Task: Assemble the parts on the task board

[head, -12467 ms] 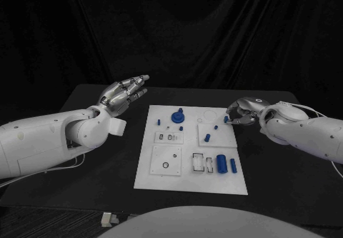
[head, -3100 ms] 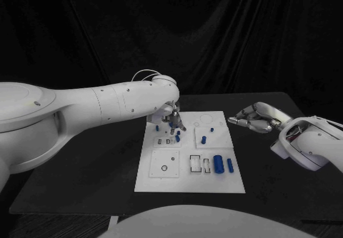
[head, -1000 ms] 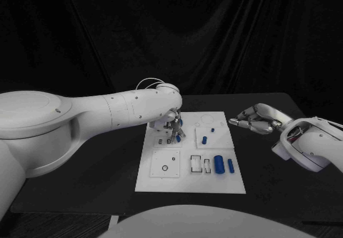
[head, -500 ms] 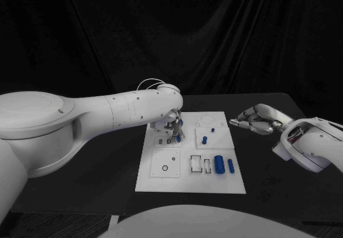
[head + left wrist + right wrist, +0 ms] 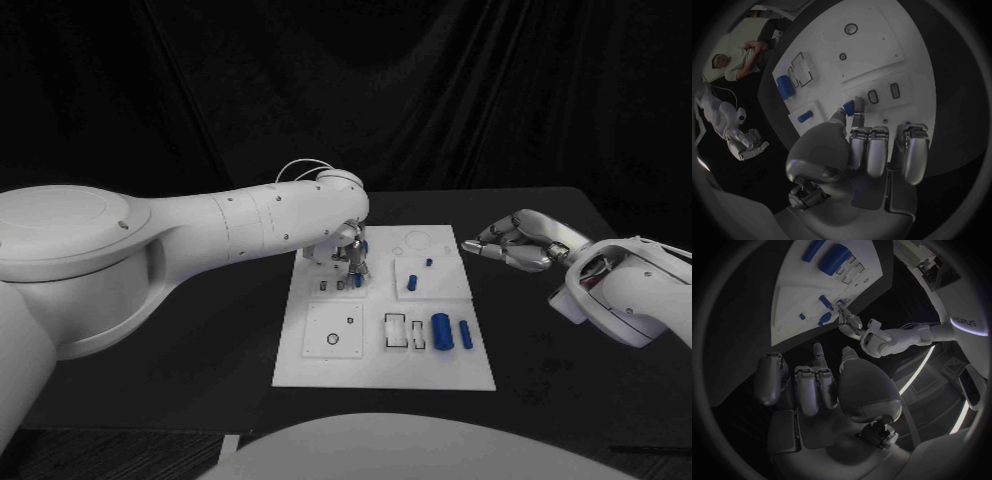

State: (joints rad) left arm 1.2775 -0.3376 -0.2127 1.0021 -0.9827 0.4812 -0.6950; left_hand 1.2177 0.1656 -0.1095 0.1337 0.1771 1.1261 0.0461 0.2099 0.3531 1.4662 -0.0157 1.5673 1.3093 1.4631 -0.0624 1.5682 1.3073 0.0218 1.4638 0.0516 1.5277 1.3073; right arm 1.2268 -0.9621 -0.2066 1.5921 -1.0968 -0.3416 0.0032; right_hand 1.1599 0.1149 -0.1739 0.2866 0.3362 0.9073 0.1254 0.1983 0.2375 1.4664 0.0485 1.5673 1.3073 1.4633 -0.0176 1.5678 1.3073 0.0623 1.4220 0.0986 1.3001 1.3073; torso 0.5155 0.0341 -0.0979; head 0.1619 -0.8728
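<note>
I am seeing my left hand (image 5: pixel 348 253) reaching down over the far left part of the white task board (image 5: pixel 384 372), pinching a small blue peg (image 5: pixel 849 107) between its fingertips just above the board. My right hand (image 5: pixel 515 240) is hovering beside the board's far right edge, fingers curled in on nothing.

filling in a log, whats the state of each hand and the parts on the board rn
left hand: over the task board, pinching a small blue part at its fingertips
right hand: off the board's right edge, fingers curled in, holding nothing
large blue cylinder: lying flat on the board
slim blue pin: lying beside the cylinder
</note>
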